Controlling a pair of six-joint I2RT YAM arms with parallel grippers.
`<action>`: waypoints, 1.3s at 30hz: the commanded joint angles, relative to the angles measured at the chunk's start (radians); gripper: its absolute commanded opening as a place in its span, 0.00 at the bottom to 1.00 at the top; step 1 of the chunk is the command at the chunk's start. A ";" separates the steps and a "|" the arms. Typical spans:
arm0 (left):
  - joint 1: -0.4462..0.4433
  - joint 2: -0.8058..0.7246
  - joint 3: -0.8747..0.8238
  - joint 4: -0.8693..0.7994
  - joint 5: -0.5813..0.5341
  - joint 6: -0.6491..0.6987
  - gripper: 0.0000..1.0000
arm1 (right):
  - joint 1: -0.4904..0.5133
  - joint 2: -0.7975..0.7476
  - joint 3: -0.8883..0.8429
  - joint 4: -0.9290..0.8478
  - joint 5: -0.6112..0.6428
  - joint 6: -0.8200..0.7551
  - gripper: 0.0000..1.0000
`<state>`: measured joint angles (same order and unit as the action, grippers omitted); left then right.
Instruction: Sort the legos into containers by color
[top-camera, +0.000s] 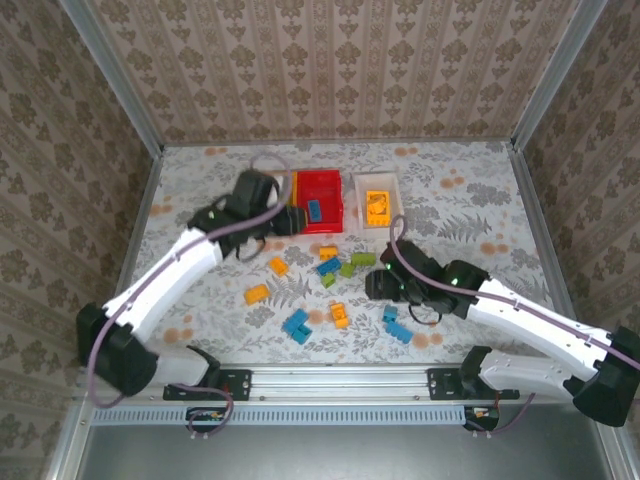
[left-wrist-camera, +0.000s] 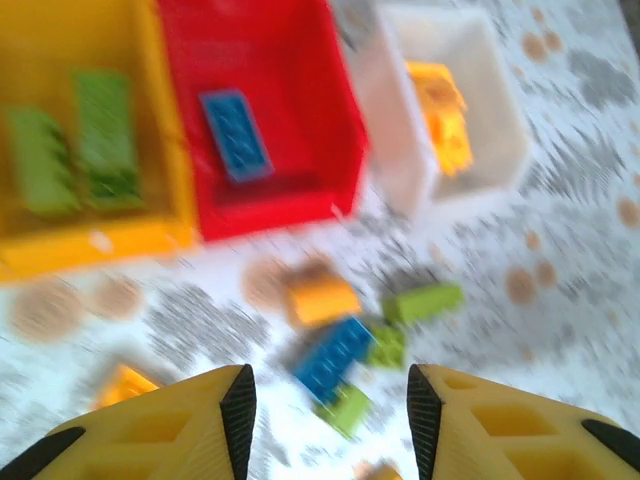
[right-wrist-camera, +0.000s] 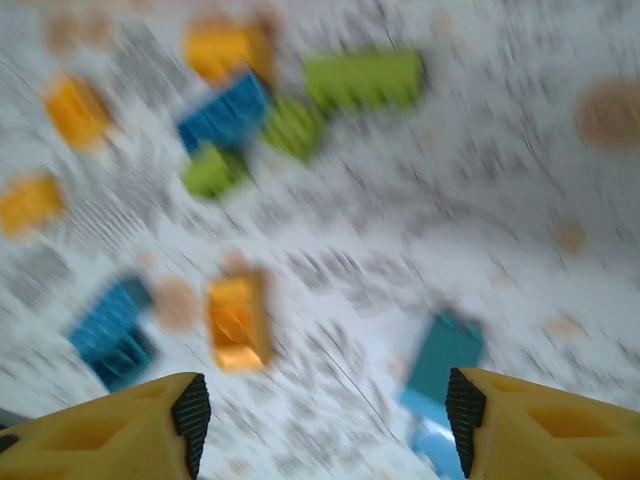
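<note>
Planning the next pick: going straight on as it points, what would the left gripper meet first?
Probably the lime brick touching the blue brick, just ahead of the left gripper; depth is unclear.

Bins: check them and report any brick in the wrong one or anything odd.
Nothing stands out. The yellow bin holds green bricks, the red bin one blue brick, the white bin orange bricks. None is tipped or spilled.
</note>
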<state>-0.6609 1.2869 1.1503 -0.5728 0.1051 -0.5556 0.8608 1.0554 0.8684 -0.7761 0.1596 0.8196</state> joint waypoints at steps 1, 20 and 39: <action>-0.129 -0.095 -0.140 0.067 -0.104 -0.181 0.47 | 0.031 0.002 -0.060 -0.135 0.005 0.110 0.71; -0.471 -0.271 -0.349 0.166 -0.228 -0.268 0.49 | -0.021 0.321 -0.107 0.081 -0.063 0.461 0.73; -0.473 -0.351 -0.297 0.045 -0.434 -0.312 0.48 | -0.035 0.416 0.158 0.159 0.055 0.117 0.31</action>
<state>-1.1263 1.0000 0.8131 -0.4568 -0.2020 -0.8280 0.8185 1.4441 0.8776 -0.6563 0.1505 1.1145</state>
